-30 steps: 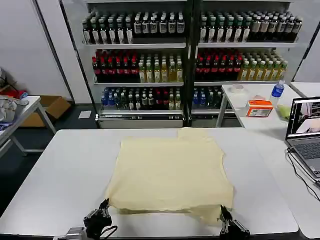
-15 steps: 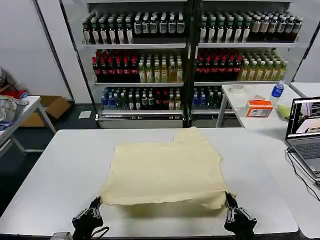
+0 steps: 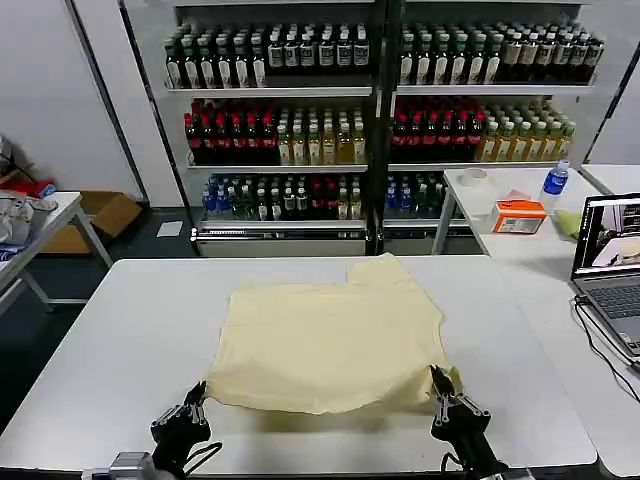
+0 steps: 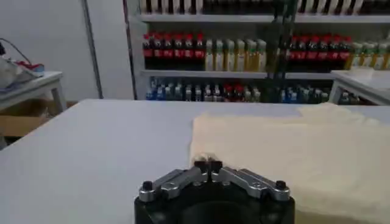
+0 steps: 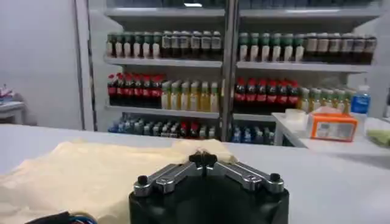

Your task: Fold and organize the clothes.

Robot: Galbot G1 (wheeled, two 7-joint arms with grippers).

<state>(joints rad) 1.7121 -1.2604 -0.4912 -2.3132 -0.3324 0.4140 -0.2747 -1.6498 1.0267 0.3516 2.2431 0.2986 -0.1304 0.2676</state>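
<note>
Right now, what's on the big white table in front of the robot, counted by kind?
Pale yellow T-shirt: 1
Grippers, the left gripper and the right gripper, one at each near corner of the shirt: 2
Total: 3

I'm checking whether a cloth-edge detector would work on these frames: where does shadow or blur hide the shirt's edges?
Head view: even overhead light, a soft shadow band under the T-shirt's near hem, between the left gripper and right gripper; edges read clearly against the white table. Left wrist view: near cloth is soft and hazy. Right wrist view: cloth beside the gripper body is blurred, the shelves sharper.
</note>
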